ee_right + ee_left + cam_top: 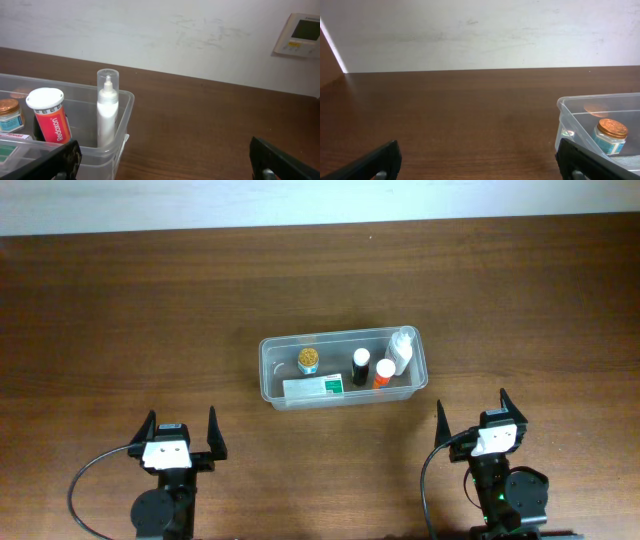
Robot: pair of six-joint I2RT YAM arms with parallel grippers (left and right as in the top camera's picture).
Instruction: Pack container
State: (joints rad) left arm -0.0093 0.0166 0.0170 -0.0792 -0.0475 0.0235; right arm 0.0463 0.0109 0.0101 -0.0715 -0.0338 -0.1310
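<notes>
The left gripper (181, 420) and right gripper (471, 402) both spread wide, empty, near the container (340, 334) on the counter (120, 310); only the right wrist view reads "Redoxon" (on the orange tube (50, 125)).

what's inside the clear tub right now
Five things sit in the container: a copper-lidded jar, a black bottle with a white cap, a red tube, a tall white bottle, and a flat white-and-green box. Anything under the box is hidden.
</notes>
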